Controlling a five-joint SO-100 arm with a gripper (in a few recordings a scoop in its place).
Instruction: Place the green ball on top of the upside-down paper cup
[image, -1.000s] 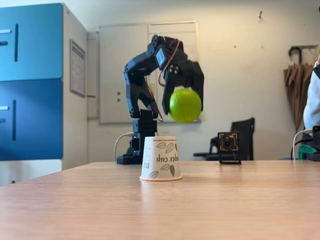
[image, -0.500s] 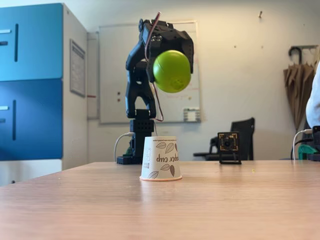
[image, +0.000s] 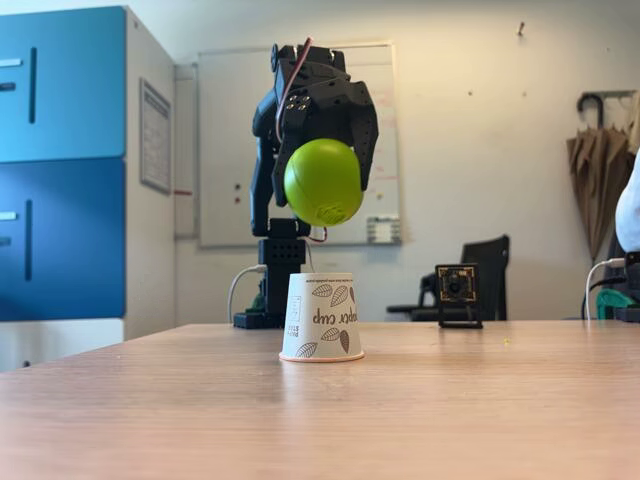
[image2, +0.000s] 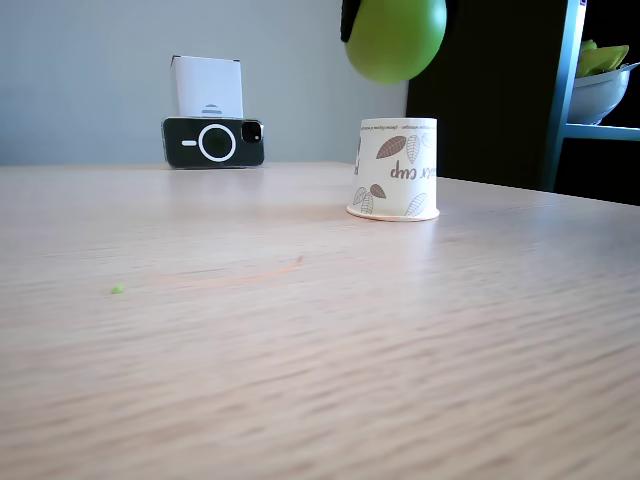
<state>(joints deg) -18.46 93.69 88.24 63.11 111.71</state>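
The white paper cup with brown leaf prints stands upside down on the wooden table in both fixed views. Directly above it hangs the lime-green ball, with a clear gap between ball and cup. My black gripper is shut on the ball, its fingers reaching down along the ball's left and right sides. In one fixed view only the ball's lower part and a dark bit of a finger show at the top edge.
A small camera on a stand sits on the table right of the cup. A phone propped against a white box stands at the table's far side. A blue cabinet stands at left, and a person's sleeve at right.
The arm first lifted the ball and swung it left, then lowered it slightly; it now hangs over the cup. The cup has not moved.
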